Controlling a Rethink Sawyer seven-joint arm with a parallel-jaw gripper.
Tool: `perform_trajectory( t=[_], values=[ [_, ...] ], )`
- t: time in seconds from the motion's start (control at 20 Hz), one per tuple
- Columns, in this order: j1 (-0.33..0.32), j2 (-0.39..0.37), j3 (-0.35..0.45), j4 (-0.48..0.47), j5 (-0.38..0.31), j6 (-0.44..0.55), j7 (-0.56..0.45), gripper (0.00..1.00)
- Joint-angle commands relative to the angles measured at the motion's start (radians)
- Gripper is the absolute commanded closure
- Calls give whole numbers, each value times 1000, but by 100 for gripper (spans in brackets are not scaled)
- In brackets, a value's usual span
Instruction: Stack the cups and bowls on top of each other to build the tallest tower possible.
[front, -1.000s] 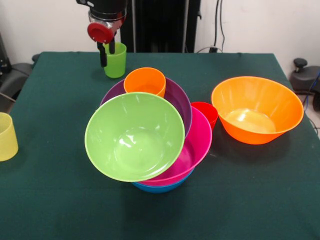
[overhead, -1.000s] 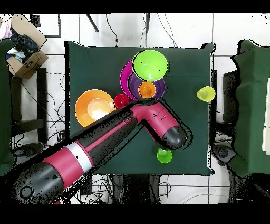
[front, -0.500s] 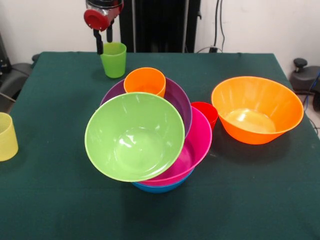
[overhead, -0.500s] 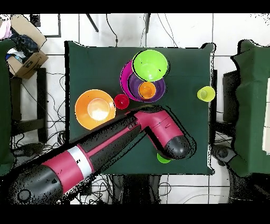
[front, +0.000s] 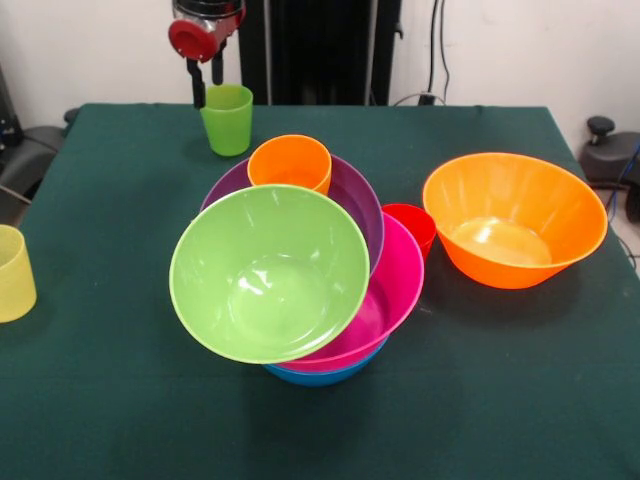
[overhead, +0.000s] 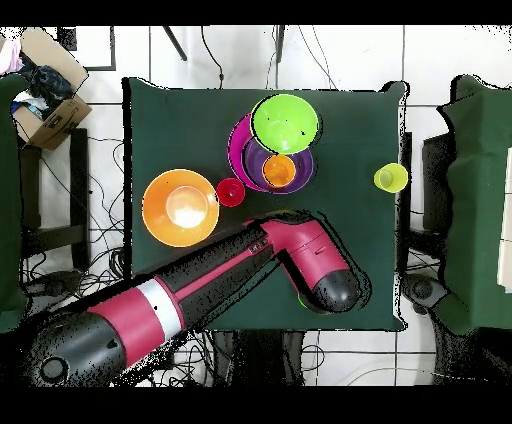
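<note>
No writing shows (cups plain); gripper (front: 209, 82) fingers spread, apart above the green cup (front: 228, 119).

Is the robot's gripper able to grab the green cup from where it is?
Probably yes. The gripper hangs right above the green cup, its fingers apart by the rim, and nothing stands between them.

1. The tower (front: 300, 290) stood mid-table, with a nested cup (front: 290, 162) on top.
2. To its right sat a lone bowl (front: 515, 215), with a wedged cup (front: 412, 225) between them.
3. My gripper (front: 207, 85) hung over the rear cup (front: 228, 118).
</note>
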Motion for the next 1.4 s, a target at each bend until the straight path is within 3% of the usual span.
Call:
perform_trajectory(
  t=[0.05, 1.4],
  values=[
    [-27, 10, 250, 5, 66, 152, -290, 0],
    [-23, 30, 305, 3, 39, 212, -283, 0]
  ],
)
